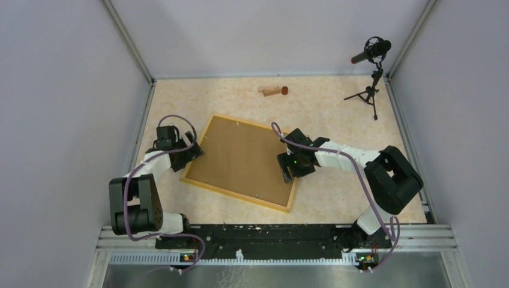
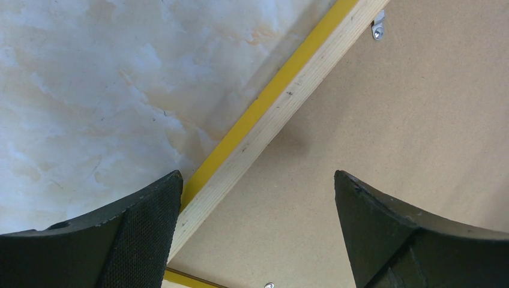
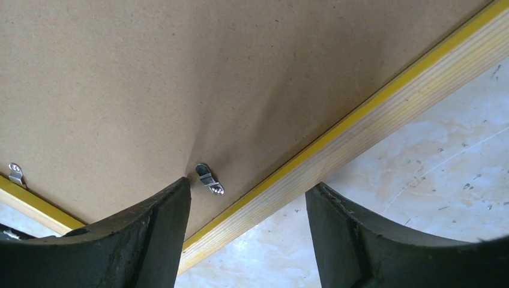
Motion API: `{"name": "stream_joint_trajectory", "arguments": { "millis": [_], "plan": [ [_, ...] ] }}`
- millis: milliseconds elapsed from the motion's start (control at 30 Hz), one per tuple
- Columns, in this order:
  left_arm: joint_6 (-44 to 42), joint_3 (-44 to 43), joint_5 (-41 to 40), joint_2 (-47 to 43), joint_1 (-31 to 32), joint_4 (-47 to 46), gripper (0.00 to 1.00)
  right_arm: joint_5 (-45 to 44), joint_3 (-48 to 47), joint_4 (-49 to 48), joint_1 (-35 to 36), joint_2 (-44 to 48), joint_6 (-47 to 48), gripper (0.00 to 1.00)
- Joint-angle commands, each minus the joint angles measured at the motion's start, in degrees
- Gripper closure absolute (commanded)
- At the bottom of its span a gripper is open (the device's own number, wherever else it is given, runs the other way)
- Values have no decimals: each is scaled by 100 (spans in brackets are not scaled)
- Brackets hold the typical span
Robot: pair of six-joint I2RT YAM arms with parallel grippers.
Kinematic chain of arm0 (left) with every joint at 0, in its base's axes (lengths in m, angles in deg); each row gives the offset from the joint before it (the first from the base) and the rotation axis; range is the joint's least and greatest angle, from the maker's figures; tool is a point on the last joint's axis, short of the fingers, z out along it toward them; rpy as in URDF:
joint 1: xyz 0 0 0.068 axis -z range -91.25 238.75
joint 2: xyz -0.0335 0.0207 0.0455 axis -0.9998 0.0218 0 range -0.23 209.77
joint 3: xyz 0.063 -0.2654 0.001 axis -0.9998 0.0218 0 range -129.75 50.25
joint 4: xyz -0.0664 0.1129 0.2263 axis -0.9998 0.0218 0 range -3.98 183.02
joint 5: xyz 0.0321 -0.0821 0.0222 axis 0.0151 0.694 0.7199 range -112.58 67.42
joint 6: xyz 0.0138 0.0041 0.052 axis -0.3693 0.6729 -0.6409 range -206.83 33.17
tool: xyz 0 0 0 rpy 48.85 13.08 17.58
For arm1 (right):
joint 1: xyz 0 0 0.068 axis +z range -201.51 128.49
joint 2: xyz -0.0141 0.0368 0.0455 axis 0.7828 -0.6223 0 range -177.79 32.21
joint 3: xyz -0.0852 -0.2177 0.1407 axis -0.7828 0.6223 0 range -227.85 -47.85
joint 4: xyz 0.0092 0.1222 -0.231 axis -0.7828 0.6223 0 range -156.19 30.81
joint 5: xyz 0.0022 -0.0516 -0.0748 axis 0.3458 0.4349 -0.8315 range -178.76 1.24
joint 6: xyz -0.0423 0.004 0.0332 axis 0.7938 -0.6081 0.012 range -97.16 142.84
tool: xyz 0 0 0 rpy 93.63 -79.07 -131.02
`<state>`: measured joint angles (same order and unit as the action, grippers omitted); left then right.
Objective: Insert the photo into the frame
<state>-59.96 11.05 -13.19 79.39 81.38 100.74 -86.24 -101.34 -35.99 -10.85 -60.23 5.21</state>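
Frame (image 1: 237,195) lies flat on the marble-look table (image 1: 336,102), back side up and turned at a skew. The brown backing board (image 1: 240,159) sits inside its rails. It is roughly mid-table, between the two arms.

Left gripper (image 1: 191,153) is at the frame's left rail, jaws spread wide, nothing between them. In the left wrist view the gripper (image 2: 257,180) straddles the rail (image 2: 282,102). One finger (image 2: 144,234) is over bare tabletop (image 2: 90,90) and the other (image 2: 408,240) is over the backing board (image 2: 408,150). The rail runs diagonally through the gap. A small metal turn clip (image 2: 378,29) sits on the board further along the rail. Can't tell if the fingertips touch anything.

Right gripper (image 1: 288,173) is at the frame's right rail near the near-right corner, also spread and not holding anything. In the right wrist view the gripper (image 3: 249,187) spans the rail (image 3: 372,126). One finger (image 3: 150,240) is over the board (image 3: 210,72), its tip just beside a metal turn clip (image 3: 209,179). The other finger (image 3: 372,240) is over the rail's outer edge and the table (image 3: 432,180). A second clip (image 3: 16,174) shows at the far left of that view.

At the far side of the table, well apart from the frame, are a small wooden piece (image 1: 273,91) and a microphone on a tripod (image 1: 372,51).
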Motion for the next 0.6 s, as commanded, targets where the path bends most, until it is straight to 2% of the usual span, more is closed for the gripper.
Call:
{"name": "stream_joint_trajectory", "arguments": {
  "millis": [0, 100, 267, 467, 567],
  "plan": [
    [29, 113, 204, -143, -6, 42, 2, -293, -300, 3, 158, -190, -128, 31],
    [44, 120, 214, -161, -4, 30, 2, -516, -284, 50, 167, -240, -372, 35],
    [76, 140, 236, -193, -8, 41, 2, -731, -246, 161, 170, -255, -1008, 51],
    [241, 228, 281, -292, -2, 39, 2, -488, -181, 208, 168, -219, -1830, 90],
    [374, 292, 342, -363, -2, 84, 2, -356, -166, 219, 193, -187, -2152, 100]
  ]
}}
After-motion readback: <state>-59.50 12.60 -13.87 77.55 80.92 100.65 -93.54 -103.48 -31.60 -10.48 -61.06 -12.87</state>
